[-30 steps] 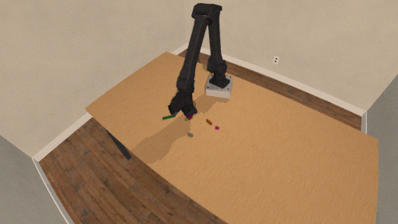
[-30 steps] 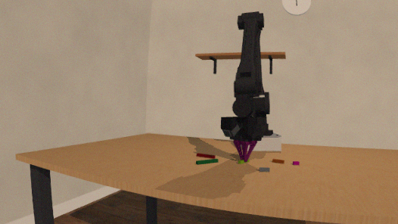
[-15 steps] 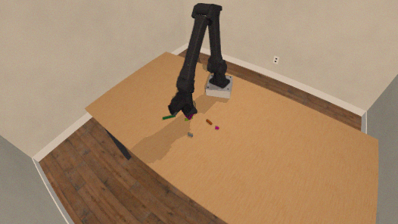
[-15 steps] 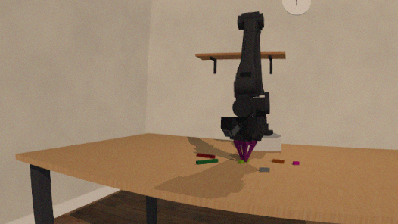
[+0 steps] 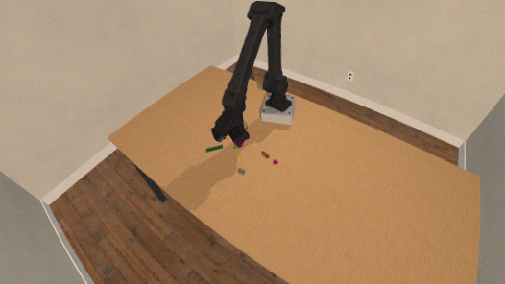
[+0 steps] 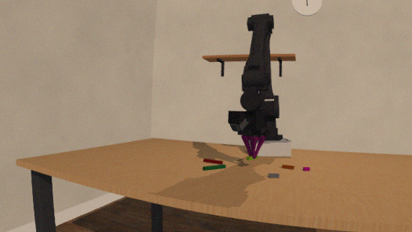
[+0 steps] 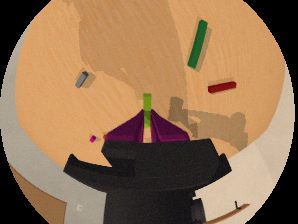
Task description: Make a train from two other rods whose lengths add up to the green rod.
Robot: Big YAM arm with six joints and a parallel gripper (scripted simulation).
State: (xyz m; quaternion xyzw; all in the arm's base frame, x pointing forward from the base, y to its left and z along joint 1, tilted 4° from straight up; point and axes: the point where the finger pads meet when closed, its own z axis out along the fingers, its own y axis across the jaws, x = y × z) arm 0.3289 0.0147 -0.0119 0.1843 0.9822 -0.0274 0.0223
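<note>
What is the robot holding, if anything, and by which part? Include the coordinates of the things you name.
The gripper [image 5: 238,146] [image 6: 254,157] [image 7: 147,112] is shut on the lime rod [image 6: 249,158] [image 7: 147,101], around its middle, with one end sticking out past the fingertips.

Dim, grainy — soft-edged arm shadows

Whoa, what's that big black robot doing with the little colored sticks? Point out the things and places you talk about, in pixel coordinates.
The robot arm [image 5: 245,67] [image 6: 260,43] [image 7: 155,162] has its end effector [image 5: 239,146] [image 6: 254,157] [image 7: 147,112] closed on the lime stick [image 5: 235,147] [image 6: 249,158] [image 7: 147,101]. The grey stick [image 5: 241,171] [image 6: 273,175] [image 7: 82,80] lies apart from it, so the two-stick train isn't made. Those two would probably match the green stick [image 5: 214,149] [image 6: 214,168] [image 7: 198,44]. The red [image 6: 213,161] [image 7: 222,87], orange [image 5: 265,154] [image 6: 287,167] and pink-purple [image 5: 276,162] [image 6: 306,168] [image 7: 93,139] sticks lie on the table too.
</note>
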